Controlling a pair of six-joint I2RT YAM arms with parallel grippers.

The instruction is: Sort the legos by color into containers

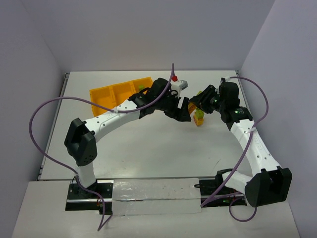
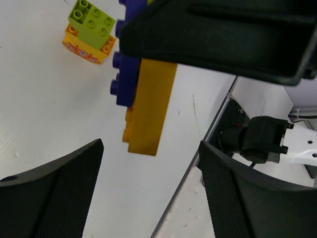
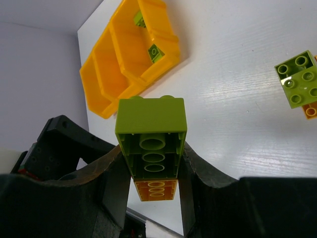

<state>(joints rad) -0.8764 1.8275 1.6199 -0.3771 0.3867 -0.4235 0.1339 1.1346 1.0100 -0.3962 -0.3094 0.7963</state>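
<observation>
My right gripper is shut on a stack of legos held above the table: a lime green brick with an orange-yellow brick behind it. In the left wrist view the same stack shows a dark purple brick and an orange-yellow brick hanging from the right gripper's jaws. My left gripper is open and empty around the free end of that stack, its fingers apart. A lime green brick on an orange-yellow one lies on the table, also in the right wrist view. The orange-yellow tray stands at the back left.
Two lime green bricks lie in the tray's end compartment nearest the grippers. The two grippers are close together above the table's back middle. The table's right edge runs well away from the left gripper.
</observation>
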